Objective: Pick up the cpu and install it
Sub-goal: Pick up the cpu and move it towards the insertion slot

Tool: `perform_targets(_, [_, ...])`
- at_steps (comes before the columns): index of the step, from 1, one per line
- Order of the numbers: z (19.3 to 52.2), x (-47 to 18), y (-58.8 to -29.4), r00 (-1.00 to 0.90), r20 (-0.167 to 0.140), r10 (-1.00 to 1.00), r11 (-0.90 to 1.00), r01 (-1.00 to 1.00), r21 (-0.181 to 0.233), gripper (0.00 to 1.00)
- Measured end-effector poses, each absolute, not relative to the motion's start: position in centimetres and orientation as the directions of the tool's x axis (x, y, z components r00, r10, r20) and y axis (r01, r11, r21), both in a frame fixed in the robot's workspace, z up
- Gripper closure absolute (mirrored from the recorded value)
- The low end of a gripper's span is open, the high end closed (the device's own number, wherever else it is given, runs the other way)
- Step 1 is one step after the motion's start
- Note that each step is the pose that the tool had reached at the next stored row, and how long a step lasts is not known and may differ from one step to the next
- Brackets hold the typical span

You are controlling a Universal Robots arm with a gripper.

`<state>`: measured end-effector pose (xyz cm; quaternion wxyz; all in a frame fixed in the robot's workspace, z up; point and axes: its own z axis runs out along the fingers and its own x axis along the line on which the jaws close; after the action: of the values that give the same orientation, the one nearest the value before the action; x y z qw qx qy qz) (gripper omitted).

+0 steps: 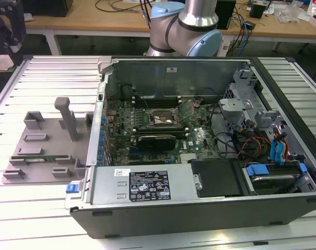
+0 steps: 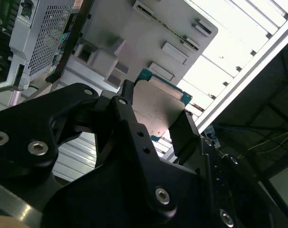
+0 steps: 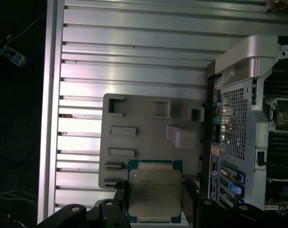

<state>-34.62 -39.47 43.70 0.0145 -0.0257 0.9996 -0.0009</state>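
The cpu [image 3: 155, 192] is a flat square chip with a silver-grey metal top and a green rim. My gripper [image 3: 155, 205] is shut on it, one black finger [image 3: 119, 199] on each of two opposite edges. In the second wrist view the cpu [image 2: 158, 104] shows its dull underside between the same fingers [image 2: 184, 133], with the gripper [image 2: 156, 122] closed around it. Chip and gripper hang high above the grey plastic tray [image 3: 148, 123]. In the exterior view the motherboard's open socket [image 1: 166, 119] sits inside the computer case [image 1: 199, 156].
The grey tray [image 1: 48, 146] with blocks and an upright post lies on the slatted metal table [image 1: 43, 78], at the case's exterior-view left. A black graphics card [image 1: 156, 141] sits just in front of the socket. Cables and drive bays [image 1: 267, 151] fill the case's right side. The arm's base [image 1: 186, 31] stands behind the case.
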Motion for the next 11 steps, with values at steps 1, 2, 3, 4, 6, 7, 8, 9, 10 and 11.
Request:
perform_targets(1, [43.7, -34.5, -39.5, -0.998, -0.029, -0.051, 0.999, -0.051, -0.002, 0.45])
perform_targets(2, [43.7, -34.3, -39.5, -0.998, -0.029, -0.051, 0.999, -0.051, -0.003, 0.45])
perform_targets(3, [43.7, -34.2, -39.5, -0.998, -0.029, -0.051, 0.999, -0.051, -0.003, 0.45])
perform_targets(4, [43.7, -34.1, -39.5, -0.998, -0.029, -0.051, 0.999, -0.051, -0.003, 0.45])
perform_targets(6, [43.7, -33.8, -39.5, -0.998, -0.029, -0.051, 0.999, -0.051, -0.003, 0.45])
perform_targets(7, [43.7, -33.5, -39.5, -0.998, -0.029, -0.051, 0.999, -0.051, -0.003, 0.45])
perform_targets(8, [43.7, -33.4, -39.5, -0.998, -0.029, -0.051, 0.999, -0.051, -0.003, 0.45])
perform_targets(9, [43.7, -33.3, -39.5, -0.998, -0.029, -0.051, 0.999, -0.051, -0.003, 0.45])
perform_targets(10, [43.7, -33.1, -39.5, -0.998, -0.029, -0.051, 0.999, -0.051, -0.003, 0.45])
perform_targets(11, [43.7, -32.9, -39.5, -0.998, -0.029, -0.051, 0.999, -0.051, -0.003, 0.45])
